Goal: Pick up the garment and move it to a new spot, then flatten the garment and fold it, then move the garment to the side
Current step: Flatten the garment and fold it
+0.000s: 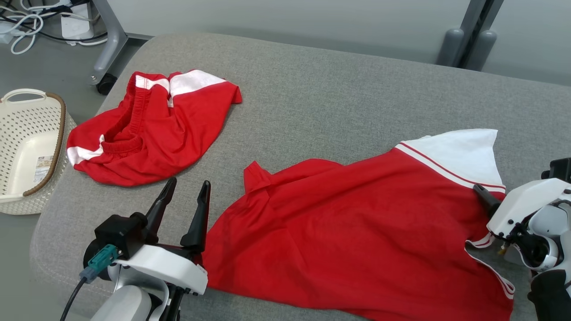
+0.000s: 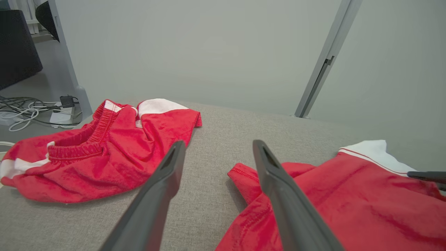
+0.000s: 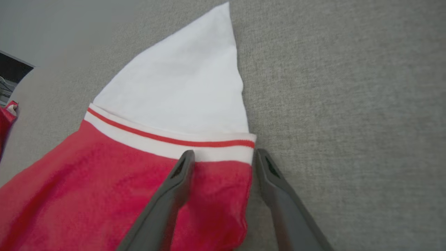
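Left hand (image 1: pixel 188 183): wide, nothing between the fingers. It hovers at the edge of the red shirt (image 1: pixel 357 232), which lies spread on the grey table (image 1: pixel 334 102) and runs from this hand across to my other one. The shirt's turned-up corner sits just ahead of its right finger.

Right hand (image 3: pixel 225 152): also wide, straddling the shirt's opposite edge, one finger over red cloth and one over bare grey. The white sleeve (image 3: pixel 188 80) is just past its fingertips.

Red shorts (image 1: pixel 151 129) lie crumpled ahead-left of my left hand, apart from the shirt.
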`<state>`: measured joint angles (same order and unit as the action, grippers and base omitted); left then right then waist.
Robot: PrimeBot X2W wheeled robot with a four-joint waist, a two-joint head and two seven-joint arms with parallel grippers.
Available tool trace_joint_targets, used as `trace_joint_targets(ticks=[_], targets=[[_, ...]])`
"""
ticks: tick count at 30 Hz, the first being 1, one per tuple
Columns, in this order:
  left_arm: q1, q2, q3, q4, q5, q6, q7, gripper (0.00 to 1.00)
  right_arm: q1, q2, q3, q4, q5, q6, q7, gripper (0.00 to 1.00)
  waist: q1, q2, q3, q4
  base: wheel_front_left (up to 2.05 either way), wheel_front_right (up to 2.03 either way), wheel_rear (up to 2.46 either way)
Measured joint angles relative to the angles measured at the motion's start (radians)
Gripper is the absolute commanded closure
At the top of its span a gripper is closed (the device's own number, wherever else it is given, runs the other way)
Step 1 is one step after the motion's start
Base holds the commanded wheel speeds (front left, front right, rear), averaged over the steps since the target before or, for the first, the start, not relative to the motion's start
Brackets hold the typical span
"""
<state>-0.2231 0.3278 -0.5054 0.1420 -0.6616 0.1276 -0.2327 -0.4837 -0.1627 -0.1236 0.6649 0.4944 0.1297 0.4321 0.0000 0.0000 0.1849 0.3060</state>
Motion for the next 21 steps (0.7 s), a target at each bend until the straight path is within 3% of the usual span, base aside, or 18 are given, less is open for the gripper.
trace_joint_targets(ticks=[1, 2, 12, 21], targets=[[-0.004, -0.001, 0.0, 0.001, 0.0, -0.001, -0.001, 0.0, -0.004, 0.001, -0.001, 0.003, -0.002, 0.0, 0.0, 0.96, 0.0, 0.0, 0.002, 0.001, 0.0, 0.0, 0.0], [-0.007, -0.002, 0.0, 0.002, 0.0, -0.002, -0.001, 0.0, -0.006, 0.001, -0.002, 0.006, -0.003, 0.0, 0.0, 1.0, 0.0, 0.0, 0.003, 0.002, 0.0, 0.0, 0.0], [-0.024, -0.022, -0.022, 0.006, 0.002, -0.012, -0.005, 0.0, -0.079, -0.013, -0.001, -0.036, -0.001, 0.0, 0.016, 1.0, 0.0, 0.0, 0.03, 0.004, 0.0, 0.0, 0.0], [-0.077, -0.051, -0.027, -0.025, 0.028, -0.026, -0.017, 0.0, -0.299, -0.119, -0.074, -0.04, -0.041, 0.0, 0.048, 1.0, 0.0001, 0.0, 0.135, 0.047, 0.0, 0.0, 0.0]])
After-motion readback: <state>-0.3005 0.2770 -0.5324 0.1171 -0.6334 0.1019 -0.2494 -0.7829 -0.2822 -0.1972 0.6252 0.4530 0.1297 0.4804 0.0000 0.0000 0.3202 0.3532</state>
